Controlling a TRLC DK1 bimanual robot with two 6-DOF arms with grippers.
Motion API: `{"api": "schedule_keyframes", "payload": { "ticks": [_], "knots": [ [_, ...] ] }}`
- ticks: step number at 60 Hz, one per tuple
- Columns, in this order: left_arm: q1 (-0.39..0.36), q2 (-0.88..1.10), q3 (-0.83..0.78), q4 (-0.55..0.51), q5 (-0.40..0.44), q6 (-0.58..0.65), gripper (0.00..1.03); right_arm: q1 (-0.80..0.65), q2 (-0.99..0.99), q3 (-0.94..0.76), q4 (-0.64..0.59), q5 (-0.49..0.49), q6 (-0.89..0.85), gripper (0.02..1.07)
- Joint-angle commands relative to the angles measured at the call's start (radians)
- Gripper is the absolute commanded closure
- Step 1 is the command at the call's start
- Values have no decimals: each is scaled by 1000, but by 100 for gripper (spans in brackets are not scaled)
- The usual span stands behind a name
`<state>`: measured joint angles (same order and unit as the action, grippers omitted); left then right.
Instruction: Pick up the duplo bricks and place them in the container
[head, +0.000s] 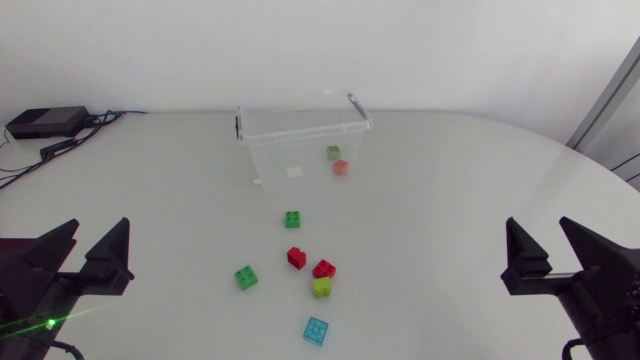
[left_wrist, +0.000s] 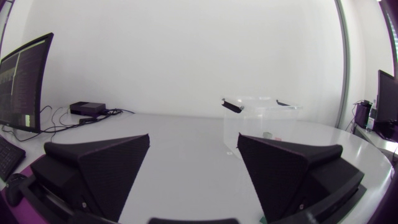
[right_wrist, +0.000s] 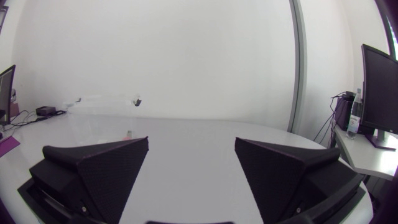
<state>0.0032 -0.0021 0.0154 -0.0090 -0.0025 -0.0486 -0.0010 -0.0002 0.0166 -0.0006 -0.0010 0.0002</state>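
Lying between left tool (head: 100, 224) and right tool (head: 537, 222), both released, empty: duplo bricks (head: 296, 258); container (head: 275, 150) beyond.

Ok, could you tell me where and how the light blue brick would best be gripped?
Probably from straight above, closing on two opposite side walls of the light blue brick. It lies flat, studs up, slightly turned, so match that turn; it stands clear of the lime brick.
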Motion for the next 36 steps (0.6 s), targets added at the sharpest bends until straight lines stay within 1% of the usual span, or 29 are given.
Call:
{"api": "schedule_keyframes", "payload": {
  "ticks": [1,31,36],
  "knots": [
    [-5,-10,-14,-6,-5,10,4,7,-4,-17,-7,-5,15,6],
    [1,-12,1,0,-7,9,4,21,-7,-17,2,-4,9,7],
    [4,-12,34,-26,-7,6,4,21,-6,-7,7,-4,3,7]
  ]
}}
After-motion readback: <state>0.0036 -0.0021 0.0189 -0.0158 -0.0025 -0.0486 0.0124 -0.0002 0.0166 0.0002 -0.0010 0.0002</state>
